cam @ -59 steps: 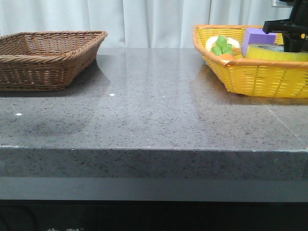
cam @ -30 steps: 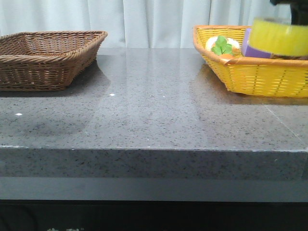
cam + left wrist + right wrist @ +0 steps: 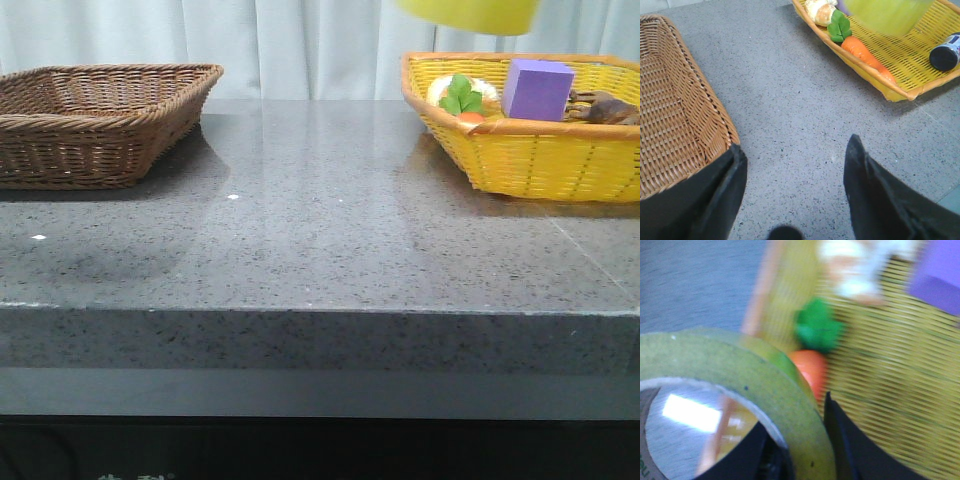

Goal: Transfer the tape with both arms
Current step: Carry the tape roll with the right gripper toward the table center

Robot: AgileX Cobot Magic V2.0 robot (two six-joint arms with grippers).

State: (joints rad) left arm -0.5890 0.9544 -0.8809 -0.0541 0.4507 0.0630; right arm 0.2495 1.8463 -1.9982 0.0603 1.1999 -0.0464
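- Above the yellow wicker basket at the desk's far right corner, the translucent yellow tape hangs, pinched by the right gripper.
- Left gripper gapes, released, beside the brown woven basket.

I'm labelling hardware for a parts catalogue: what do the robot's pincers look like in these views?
The left pincer has two broad, matte black fingers that taper to blunt tips, with no markings or cables showing. Of the right pincer only plain black finger parts show, blurred. The arms themselves are out of view.
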